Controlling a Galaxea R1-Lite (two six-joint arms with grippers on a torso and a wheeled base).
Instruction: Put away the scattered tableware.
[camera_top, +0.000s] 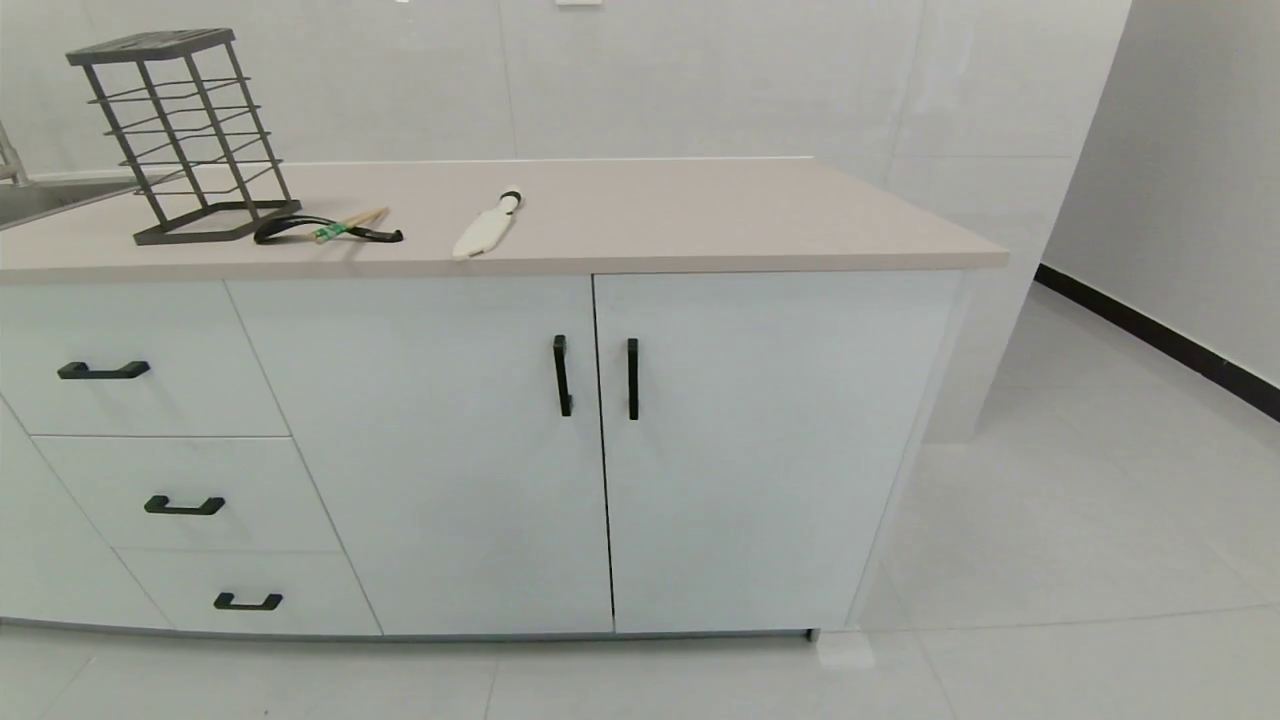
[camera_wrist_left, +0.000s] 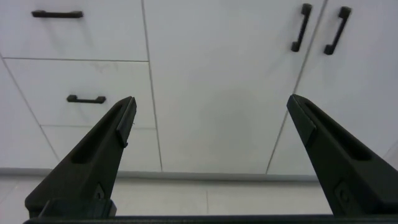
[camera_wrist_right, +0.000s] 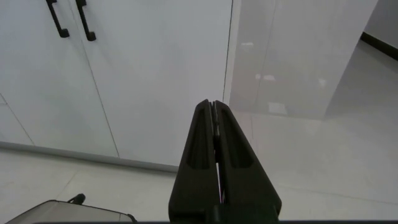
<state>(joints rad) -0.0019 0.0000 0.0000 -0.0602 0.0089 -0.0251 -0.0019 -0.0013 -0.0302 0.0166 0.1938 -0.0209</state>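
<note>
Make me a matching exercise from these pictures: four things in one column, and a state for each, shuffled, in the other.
Things
1. wire rack
2. white utensil
3. left tool
4. right tool

States
A. shut, holding nothing
B. lying flat
C. open, holding nothing
D. standing upright

Pairs: 1-D, 2-B, 3-C, 4-A
</note>
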